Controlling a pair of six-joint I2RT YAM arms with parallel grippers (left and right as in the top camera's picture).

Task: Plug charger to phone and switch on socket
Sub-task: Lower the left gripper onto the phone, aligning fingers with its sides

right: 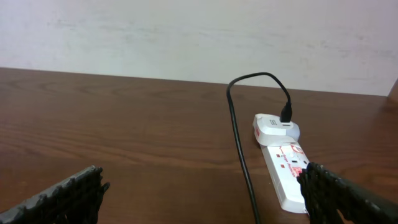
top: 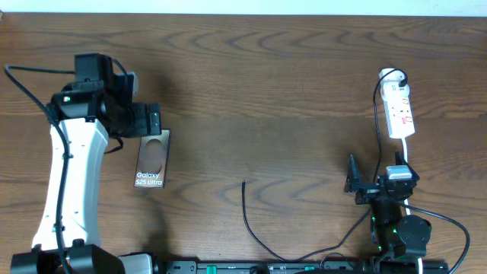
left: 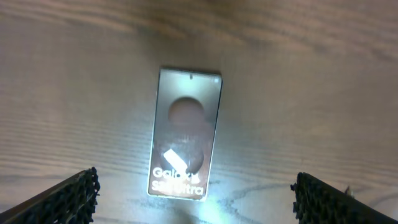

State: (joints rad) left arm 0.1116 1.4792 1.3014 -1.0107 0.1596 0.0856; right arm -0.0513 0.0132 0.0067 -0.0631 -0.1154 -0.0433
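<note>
The phone [top: 152, 158] lies flat on the table, glossy side up with white lettering. It also shows in the left wrist view [left: 186, 134]. My left gripper [top: 147, 122] is open and empty above the phone's far end [left: 196, 199]. The charger, a thin black cable, has its free tip [top: 243, 183] on the table right of the phone. The white socket [top: 400, 110] lies at the right with a white adapter at its far end. The charger cable [right: 239, 143] runs from that adapter. My right gripper [top: 377, 183] is open and empty, just in front of the socket [right: 286, 171]; its midpoint is [right: 205, 199].
The wood table [top: 266, 91] fills the view, with a pale wall [right: 186, 31] beyond its far edge. The socket's white cord [top: 406, 152] runs toward the right arm. The charger cable loops along the front edge [top: 304, 257].
</note>
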